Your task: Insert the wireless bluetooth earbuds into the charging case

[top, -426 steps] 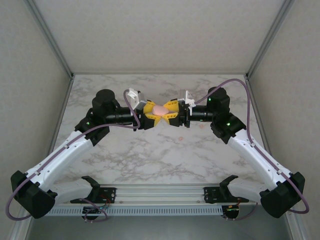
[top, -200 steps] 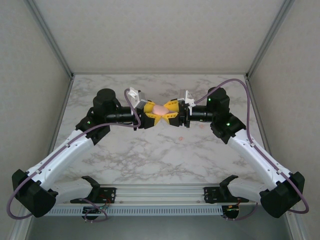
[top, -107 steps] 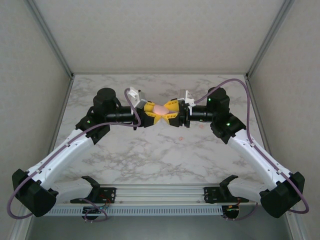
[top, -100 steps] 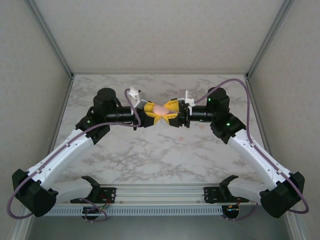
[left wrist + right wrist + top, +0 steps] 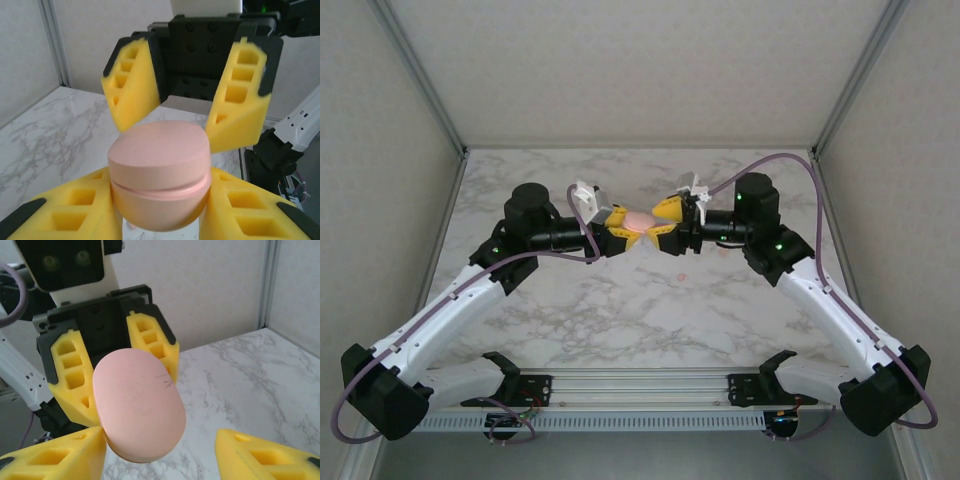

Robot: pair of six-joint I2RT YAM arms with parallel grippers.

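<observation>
Pinching the shut pink charging case (image 5: 159, 175), the left gripper (image 5: 623, 229) is bracing it. The right gripper (image 5: 664, 224), jaws spread, is facing it and is probably best clamping the lid squarely, clear of the seam.

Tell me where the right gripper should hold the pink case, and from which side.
Take the pink case by its free half, beyond the seam from the left gripper, probably head-on. That gripper's fingers clamp the near half, and the open right gripper faces the free end.

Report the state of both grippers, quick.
Left gripper: closed, holding the pink charging case.
Right gripper: open, fingers spread, gripping nothing.
</observation>
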